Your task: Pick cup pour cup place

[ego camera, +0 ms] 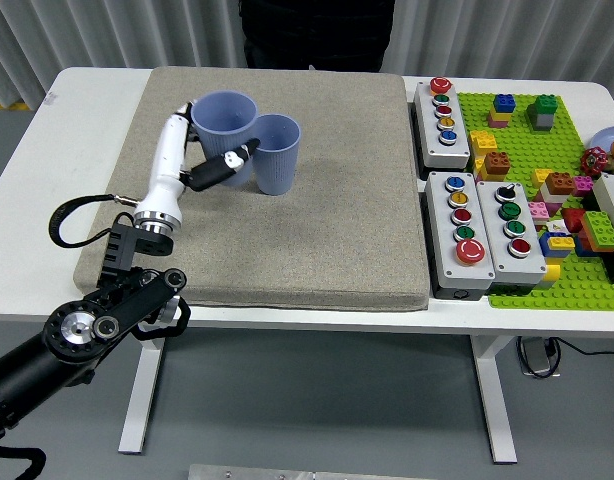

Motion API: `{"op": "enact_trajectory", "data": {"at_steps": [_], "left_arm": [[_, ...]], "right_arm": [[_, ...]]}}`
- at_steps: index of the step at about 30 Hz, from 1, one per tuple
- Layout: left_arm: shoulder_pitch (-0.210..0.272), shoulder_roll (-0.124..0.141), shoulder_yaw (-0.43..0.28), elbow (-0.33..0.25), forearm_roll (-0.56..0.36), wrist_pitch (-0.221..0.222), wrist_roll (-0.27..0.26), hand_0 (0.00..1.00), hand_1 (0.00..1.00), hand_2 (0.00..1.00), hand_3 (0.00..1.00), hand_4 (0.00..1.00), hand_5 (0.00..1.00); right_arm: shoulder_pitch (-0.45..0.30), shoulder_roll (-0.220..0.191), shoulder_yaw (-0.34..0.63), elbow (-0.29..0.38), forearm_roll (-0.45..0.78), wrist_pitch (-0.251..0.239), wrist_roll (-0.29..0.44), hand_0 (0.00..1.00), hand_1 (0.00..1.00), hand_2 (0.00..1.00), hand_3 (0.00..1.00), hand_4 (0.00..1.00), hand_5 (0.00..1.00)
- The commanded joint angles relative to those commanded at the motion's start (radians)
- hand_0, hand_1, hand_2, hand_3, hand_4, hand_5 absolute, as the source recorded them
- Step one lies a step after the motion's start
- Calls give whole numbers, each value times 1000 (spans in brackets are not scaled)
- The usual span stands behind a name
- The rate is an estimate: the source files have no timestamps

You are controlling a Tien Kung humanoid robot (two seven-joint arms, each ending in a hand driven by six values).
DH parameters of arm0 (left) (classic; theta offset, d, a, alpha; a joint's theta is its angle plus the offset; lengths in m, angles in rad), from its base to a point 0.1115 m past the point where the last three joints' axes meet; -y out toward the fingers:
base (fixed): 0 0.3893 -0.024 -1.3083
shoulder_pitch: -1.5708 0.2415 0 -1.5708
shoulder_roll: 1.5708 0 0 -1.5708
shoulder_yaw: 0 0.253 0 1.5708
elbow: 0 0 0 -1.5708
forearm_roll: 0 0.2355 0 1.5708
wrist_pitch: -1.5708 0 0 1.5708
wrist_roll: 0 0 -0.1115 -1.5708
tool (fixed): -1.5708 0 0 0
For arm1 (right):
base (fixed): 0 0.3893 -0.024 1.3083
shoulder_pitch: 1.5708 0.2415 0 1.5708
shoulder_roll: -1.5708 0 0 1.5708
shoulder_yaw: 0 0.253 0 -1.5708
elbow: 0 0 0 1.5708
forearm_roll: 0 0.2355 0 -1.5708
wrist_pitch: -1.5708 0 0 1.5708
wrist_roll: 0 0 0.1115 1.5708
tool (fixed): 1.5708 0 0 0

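Two blue cups stand close together on the grey mat (287, 240) toward its far side: the held cup (225, 125) just left of the standing cup (277, 152), so nothing can pass between them. The left hand (202, 160) and its white forearm block the approach from the left and front-left of the standing cup. In front of and to the right of the standing cup the mat lies bare up to the button boxes (465, 190), which wall off the right. Behind it, a person's dark torso (317, 35) stands at the desk (77, 150) edge.
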State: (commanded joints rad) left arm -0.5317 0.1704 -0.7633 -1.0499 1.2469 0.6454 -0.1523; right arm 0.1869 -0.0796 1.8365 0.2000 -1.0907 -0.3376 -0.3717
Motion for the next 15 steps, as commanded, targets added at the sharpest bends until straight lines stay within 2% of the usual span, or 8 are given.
{"op": "enact_trajectory", "data": {"at_steps": [5,10,15], "left_arm": [[27,-20,-2,43,9,0,-7,518,486,510,501,735,248],[35,-17,-11,48,30,0,-8,517,488,510,500,735,249],[35,-16,-13,52,-1,0,-29,517,486,511,499,736,246]], "right_arm": [[-7,4,-1,0,-1,-1,-2,670,611,558,559,2,181],[-9,4,-1,0,-3,0,-3,669,611,558,559,2,181],[-4,2,1,-1,-3,3,0,670,611,558,559,2,181]]}}
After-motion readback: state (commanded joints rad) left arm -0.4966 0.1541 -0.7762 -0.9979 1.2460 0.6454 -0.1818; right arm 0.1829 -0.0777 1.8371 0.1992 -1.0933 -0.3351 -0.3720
